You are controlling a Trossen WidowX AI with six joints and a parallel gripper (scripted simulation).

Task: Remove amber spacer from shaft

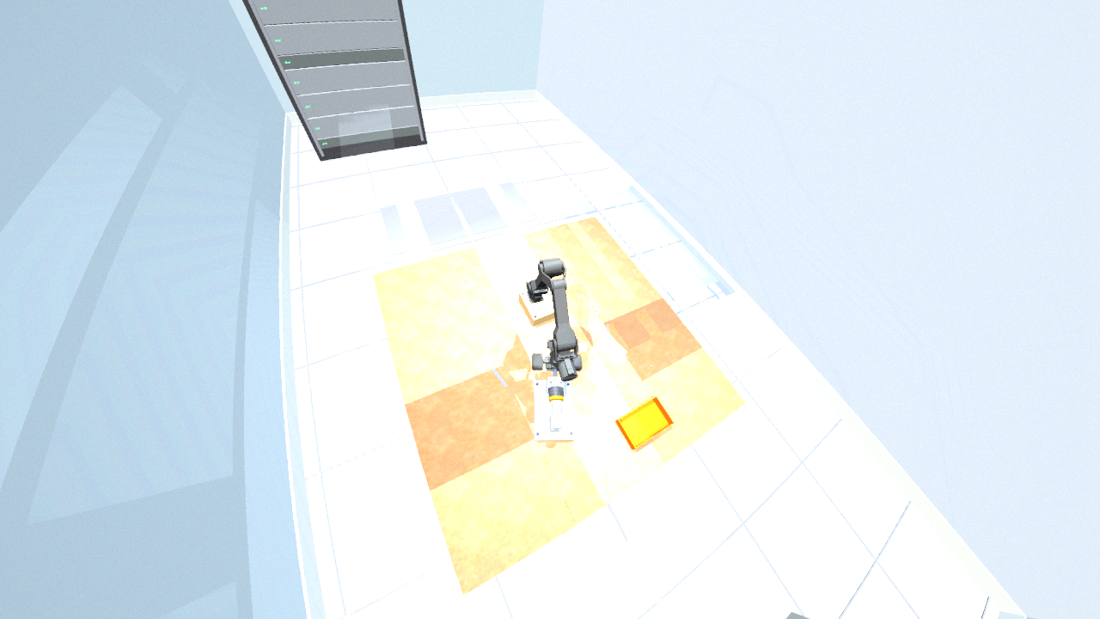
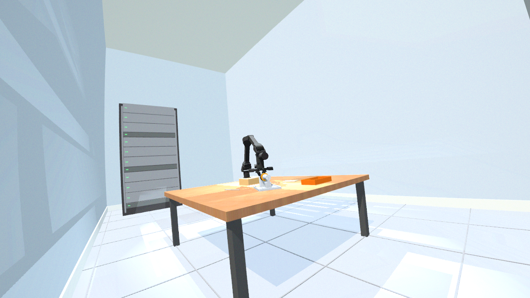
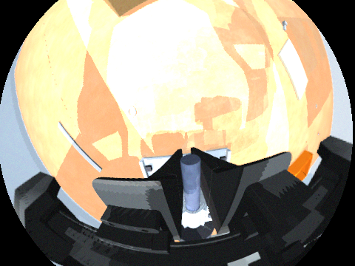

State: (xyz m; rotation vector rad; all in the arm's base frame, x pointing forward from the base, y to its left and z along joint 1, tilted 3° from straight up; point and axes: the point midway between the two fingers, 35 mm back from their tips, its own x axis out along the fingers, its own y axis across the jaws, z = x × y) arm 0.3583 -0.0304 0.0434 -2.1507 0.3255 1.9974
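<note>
I have the gripper (image 1: 554,370) (image 2: 261,173) (image 3: 186,152) nearly closed, its jaws pinching the blue-grey shaft (image 1: 554,373) (image 3: 191,181), whose round end shows between the fingers in my wrist view. Just past the jaws, a dark collar (image 1: 556,390) sits in line with the shaft, and right behind it I see the amber spacer (image 1: 556,397) (image 2: 261,177), up off the table and against the white housing (image 1: 557,417) (image 2: 267,180). I can't tell how deep the shaft sits inside. The housing stands on a pale base plate (image 1: 541,431) (image 2: 274,188), one end of it reaching close under the jaws. Off to one side of the jaws, a thin pale strip (image 1: 499,377) (image 2: 232,189) (image 3: 78,147) lies on the wooden table (image 1: 507,508) (image 2: 296,193) (image 3: 166,74); a small ring (image 3: 132,111) lies between it and the arm's block. Further off, on the opposite side, I have an orange tray (image 1: 625,435) (image 2: 316,181) (image 3: 301,167). Behind the jaws is the wooden block (image 1: 545,319) (image 2: 243,181) (image 3: 127,7) under my arm's base. Farthest from the jaws, a grey server rack (image 1: 412,76) (image 2: 120,159) stands on the floor.
</note>
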